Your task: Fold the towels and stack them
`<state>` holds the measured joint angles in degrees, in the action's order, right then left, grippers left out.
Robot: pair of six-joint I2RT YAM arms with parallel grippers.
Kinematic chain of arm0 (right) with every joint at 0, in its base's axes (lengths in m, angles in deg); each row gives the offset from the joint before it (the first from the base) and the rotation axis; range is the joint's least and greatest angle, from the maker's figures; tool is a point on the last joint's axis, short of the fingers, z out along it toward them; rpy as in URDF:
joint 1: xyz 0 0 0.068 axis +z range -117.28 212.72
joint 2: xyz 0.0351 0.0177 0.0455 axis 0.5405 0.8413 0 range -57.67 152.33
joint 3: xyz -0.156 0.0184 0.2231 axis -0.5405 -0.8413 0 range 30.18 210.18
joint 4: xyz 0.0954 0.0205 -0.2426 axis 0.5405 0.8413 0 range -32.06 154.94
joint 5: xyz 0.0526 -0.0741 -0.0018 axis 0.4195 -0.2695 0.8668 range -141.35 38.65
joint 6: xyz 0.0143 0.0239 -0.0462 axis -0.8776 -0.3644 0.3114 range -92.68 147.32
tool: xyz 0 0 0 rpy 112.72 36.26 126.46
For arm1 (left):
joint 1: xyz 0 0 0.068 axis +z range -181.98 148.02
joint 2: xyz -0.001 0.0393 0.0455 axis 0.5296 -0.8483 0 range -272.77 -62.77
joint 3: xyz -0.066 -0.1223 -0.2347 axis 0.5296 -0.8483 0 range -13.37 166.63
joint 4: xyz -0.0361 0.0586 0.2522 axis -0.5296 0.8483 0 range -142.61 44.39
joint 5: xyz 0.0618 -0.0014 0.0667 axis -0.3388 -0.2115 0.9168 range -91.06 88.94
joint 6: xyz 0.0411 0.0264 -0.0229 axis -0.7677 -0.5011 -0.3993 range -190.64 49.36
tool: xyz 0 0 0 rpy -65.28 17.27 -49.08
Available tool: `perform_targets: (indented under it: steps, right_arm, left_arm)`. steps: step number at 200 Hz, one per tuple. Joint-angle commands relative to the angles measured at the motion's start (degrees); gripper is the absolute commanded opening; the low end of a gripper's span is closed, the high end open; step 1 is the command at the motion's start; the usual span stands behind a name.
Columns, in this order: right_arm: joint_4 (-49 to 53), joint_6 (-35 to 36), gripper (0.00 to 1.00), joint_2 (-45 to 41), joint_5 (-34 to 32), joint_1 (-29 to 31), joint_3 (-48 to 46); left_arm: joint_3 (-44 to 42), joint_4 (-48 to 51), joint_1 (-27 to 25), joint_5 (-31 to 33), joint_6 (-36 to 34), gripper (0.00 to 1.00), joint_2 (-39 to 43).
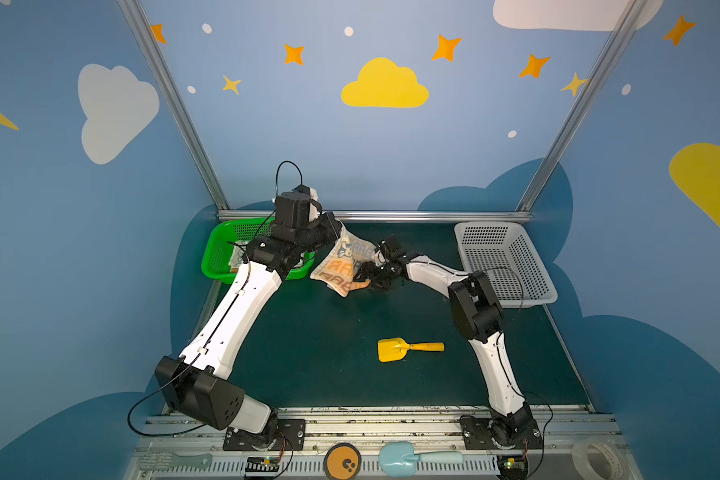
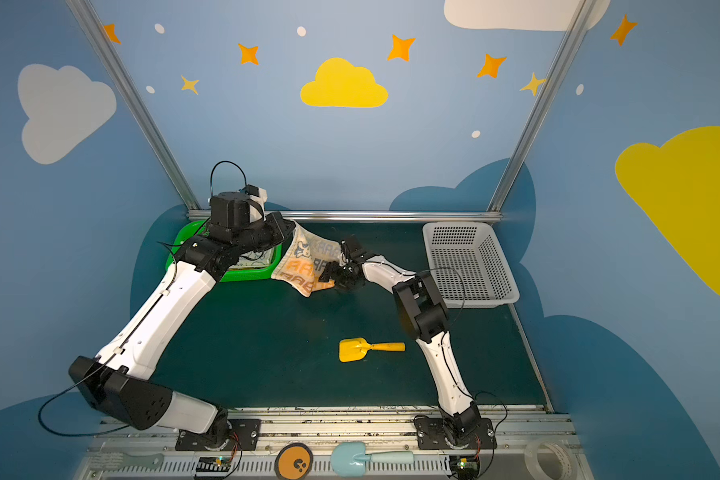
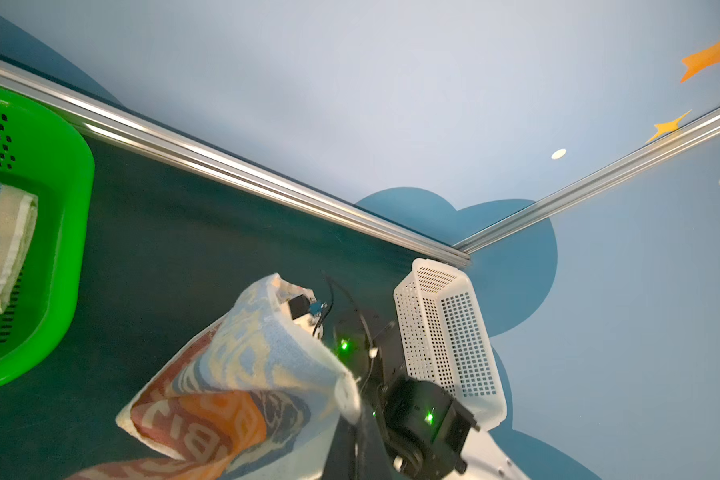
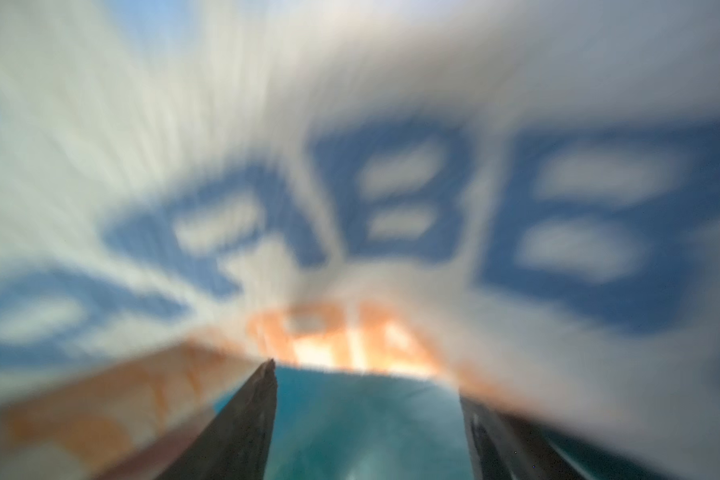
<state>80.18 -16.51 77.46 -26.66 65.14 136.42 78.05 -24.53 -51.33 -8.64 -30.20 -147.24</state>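
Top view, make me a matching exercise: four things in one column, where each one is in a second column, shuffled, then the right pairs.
Things
1. lettered towel
2. yellow shovel
3. white basket
4. blue-face towel

Places
A. inside the green basket
B. at the back right corner of the mat
C. hanging from the shut left hand
D. lying on the mat, nearer its front edge

Pairs: 1-C, 2-D, 3-B, 4-A
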Motion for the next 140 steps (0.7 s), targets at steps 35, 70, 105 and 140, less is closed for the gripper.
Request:
perform_targets:
  steps: [35,70,105,140]
  right_arm:
    - [15.8,1.8,0.69,11.5,-3.8,-8.1,16.7]
    - [18.9,6.1,0.68,18.9,-4.1,-12.2,30.3]
    - [20.9,10.9,0.68,20.6,-3.5,-14.2,39.5]
    - [22.5,15.5,0.69,8.6,1.7,-12.6,30.1]
  left_arm:
    - [-6.4,-6.3,-2.3,1.3,3.8,0.03,3.6]
    - [-12.6,-9.3,-2.8,2.4,6.4,0.03,5.3]
    - [-23.3,-13.4,-1.9,6.5,7.3,0.03,6.6]
    - [-27.2,-16.3,1.5,6.9,6.4,0.03,1.9]
